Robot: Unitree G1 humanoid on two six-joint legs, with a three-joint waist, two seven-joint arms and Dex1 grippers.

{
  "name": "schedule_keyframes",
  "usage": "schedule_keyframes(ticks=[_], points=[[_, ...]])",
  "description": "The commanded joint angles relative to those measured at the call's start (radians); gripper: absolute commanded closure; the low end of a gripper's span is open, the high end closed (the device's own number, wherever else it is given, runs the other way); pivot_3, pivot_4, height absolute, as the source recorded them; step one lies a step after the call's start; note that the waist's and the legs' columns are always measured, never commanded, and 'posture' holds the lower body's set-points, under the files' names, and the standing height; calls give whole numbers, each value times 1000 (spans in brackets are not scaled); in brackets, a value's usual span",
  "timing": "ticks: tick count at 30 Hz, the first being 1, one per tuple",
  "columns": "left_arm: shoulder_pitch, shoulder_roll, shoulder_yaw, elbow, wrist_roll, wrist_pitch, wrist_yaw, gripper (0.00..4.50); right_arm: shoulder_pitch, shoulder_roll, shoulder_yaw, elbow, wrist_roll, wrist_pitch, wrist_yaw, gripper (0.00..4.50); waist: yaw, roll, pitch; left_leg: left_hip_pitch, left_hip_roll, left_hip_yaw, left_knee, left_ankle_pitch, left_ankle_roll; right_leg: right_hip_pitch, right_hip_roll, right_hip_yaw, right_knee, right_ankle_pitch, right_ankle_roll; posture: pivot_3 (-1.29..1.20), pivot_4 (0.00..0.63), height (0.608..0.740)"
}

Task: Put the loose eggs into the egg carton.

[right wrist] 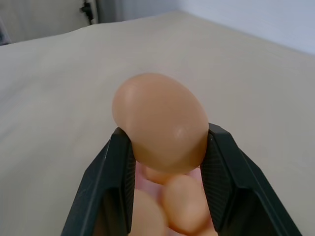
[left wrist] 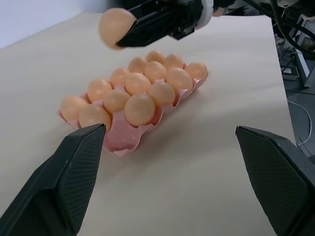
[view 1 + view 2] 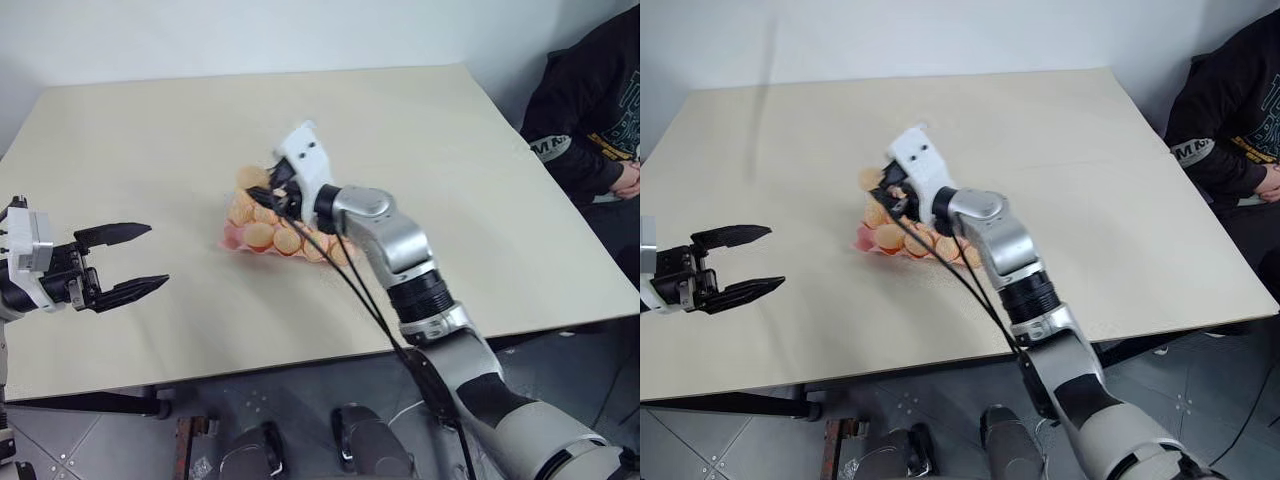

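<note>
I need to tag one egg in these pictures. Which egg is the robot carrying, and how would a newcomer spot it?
Find the pink egg carton in the middle of the table. Just above its far end, the right hand clamps one egg. It alone hangs in the air; all the others sit in cups.

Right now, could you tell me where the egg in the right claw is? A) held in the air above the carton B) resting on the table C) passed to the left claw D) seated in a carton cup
A: the right claw grips the egg in the air over the carton.
</note>
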Motion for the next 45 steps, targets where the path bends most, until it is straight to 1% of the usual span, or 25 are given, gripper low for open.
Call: schedule_keyframes(ticks=[1,6,10,15,20,27,31,41,45], points=[[39,17,65,-50,-15,-14,12,0,-45,39,35,91,-29,-89,-16,2993,-1,0,0,0,0,0,0,0,0,0,0,0,0,0,0,0,150,740],[101,14,116,-94,-26,-6,26,0,-90,101,67,333,-83,-259,-44,2993,-2,-1,0,0,0,0,-1,-1,-1,0,0,-1,-1,0,0,0,150,740],[135,6,143,-129,-32,4,40,0,-149,123,55,517,-106,-369,-71,2993,-5,-1,0,0,0,0,-1,-2,-3,0,0,-1,-1,0,0,0,150,740],[172,2,168,-157,-40,10,51,0,-211,132,40,648,-117,-437,-93,2993,-18,-1,0,0,0,-1,-1,-3,-5,0,-1,-1,0,0,-1,0,150,740],[184,0,172,-164,-44,8,62,0,-239,147,45,652,-117,-473,-61,2993,-27,-1,0,0,0,-2,-1,-3,-5,1,-1,-2,-1,0,-1,0,150,740],[178,-5,162,-162,-42,4,71,0,-234,183,61,598,-113,-464,-16,2993,-32,-1,0,0,0,-2,-3,-2,-5,0,-1,-2,-1,-1,-1,0,150,740],[170,-8,156,-159,-40,1,73,0,-240,208,83,630,-136,-474,-35,2993,-31,-1,0,0,0,-2,-3,-2,-5,0,-1,-2,-1,-1,-2,0,150,740],[180,-5,173,-163,-40,0,78,0,-301,266,66,718,-134,-472,-77,2993,-31,-1,0,0,0,-2,-4,-2,-5,0,-1,-2,-2,-1,-2,0,150,740],[190,-7,182,-165,-39,-3,83,0,-305,292,58,715,-113,-454,-54,2993,-31,-1,0,0,0,-2,-5,-2,-5,0,-1,-2,-3,-1,-2,0,150,740]])
